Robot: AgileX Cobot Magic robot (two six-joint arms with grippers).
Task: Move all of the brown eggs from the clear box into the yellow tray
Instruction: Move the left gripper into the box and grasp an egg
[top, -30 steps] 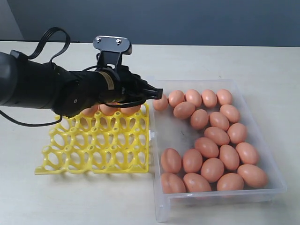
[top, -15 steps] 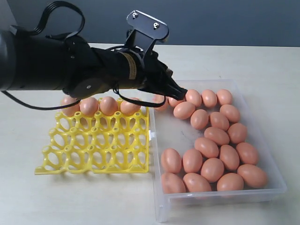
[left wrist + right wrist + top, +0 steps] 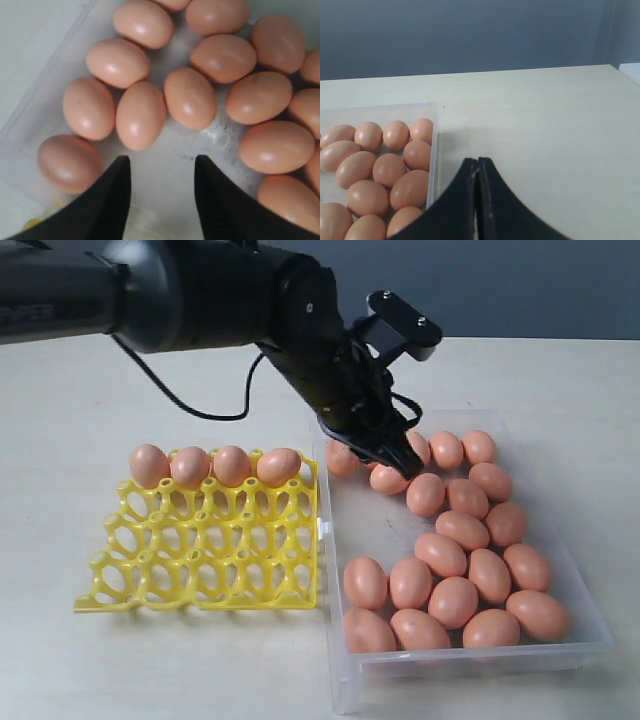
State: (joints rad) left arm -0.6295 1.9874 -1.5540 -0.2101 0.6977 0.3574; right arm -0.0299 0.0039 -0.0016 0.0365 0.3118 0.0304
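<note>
With the jaws of the left gripper parted and empty, the smooth brown eggs, judged light and fragile, are best pinched gently across the middle.

Glossy black left arm with a black cable, black-fingered claw.

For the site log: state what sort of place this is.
Probably a robot test bench: a pale tabletop against a grey-blue wall, with a black robot arm over the clear box of brown eggs.
</note>
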